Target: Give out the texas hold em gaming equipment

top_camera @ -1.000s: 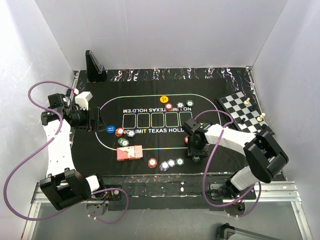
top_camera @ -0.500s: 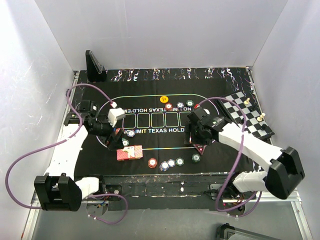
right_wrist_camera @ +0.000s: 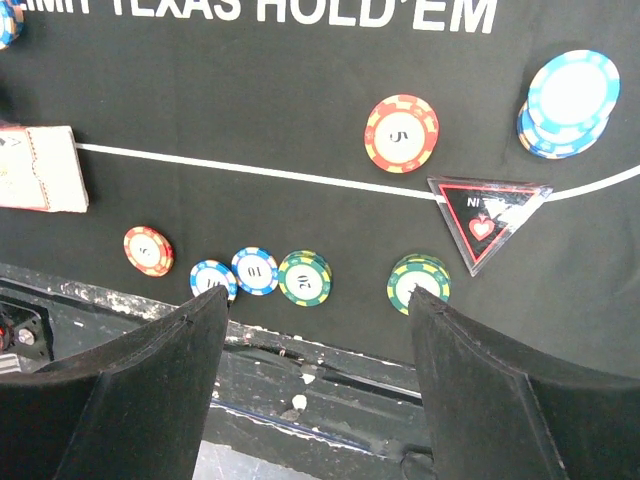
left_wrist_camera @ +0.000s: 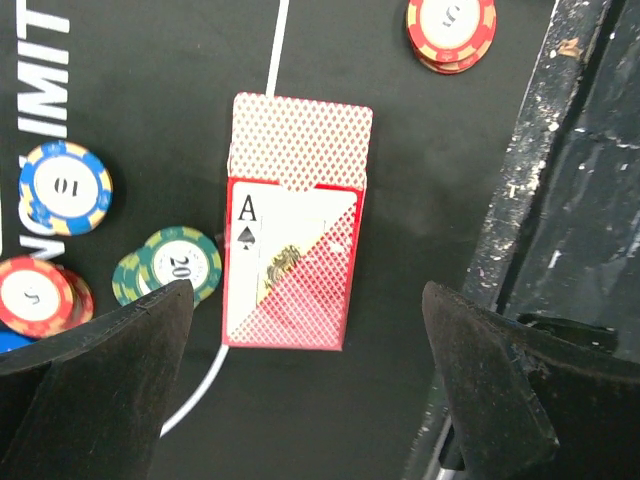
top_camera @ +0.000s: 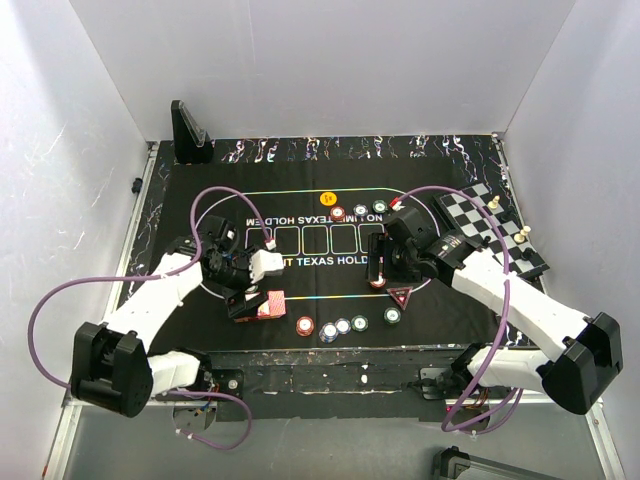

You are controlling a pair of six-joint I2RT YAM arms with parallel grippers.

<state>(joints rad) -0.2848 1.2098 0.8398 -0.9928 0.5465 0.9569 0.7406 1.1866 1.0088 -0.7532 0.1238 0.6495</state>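
Beneath the gaping left tool (left_wrist_camera: 305, 300), the card pack (left_wrist_camera: 292, 265) is half-hidden overhead; right tool (right_wrist_camera: 315, 300) gapes too.

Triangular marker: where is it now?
Top view, right of centre: the triangular marker lies on the white line, right of a red chip and a green chip.
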